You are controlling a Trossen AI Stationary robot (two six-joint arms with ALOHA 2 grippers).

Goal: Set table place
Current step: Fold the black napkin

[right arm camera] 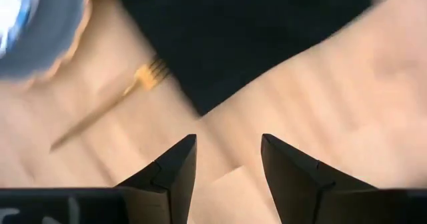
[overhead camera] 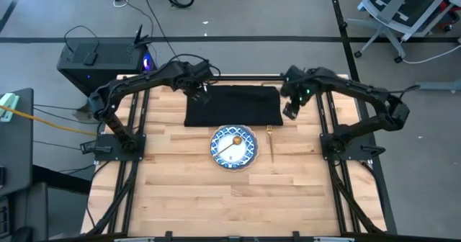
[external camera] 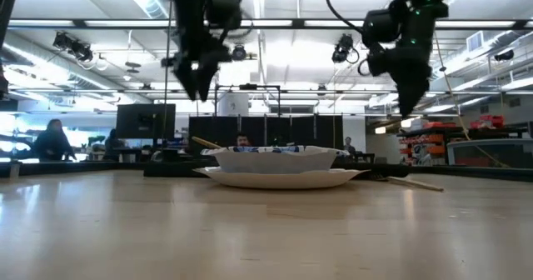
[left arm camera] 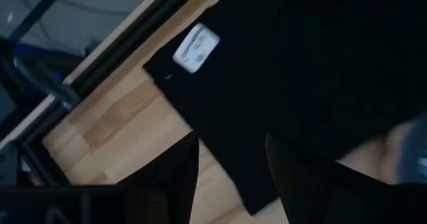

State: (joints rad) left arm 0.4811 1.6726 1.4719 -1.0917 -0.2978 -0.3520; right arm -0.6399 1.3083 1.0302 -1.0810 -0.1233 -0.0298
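Left tool (overhead camera: 202, 92): we are seeing it hanging wide and empty over the napkin's upper-left corner.
Right tool (overhead camera: 291, 111): we are seeing it hovering wide, holding nothing, just right of the napkin.
Napkin (overhead camera: 232, 106): lying flat, upper centre of the bench (overhead camera: 180, 199).
Plate (overhead camera: 232, 155): sitting below the napkin, carrying the patterned dish (overhead camera: 241, 139) and spoon (overhead camera: 230, 145).
Fork (overhead camera: 271, 142): lying just right of the plate.

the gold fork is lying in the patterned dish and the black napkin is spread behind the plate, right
Not quite. The high view shows the gold fork lying on the table beside the plate; what rests in the patterned dish is the spoon. The black napkin is spread behind the plate.
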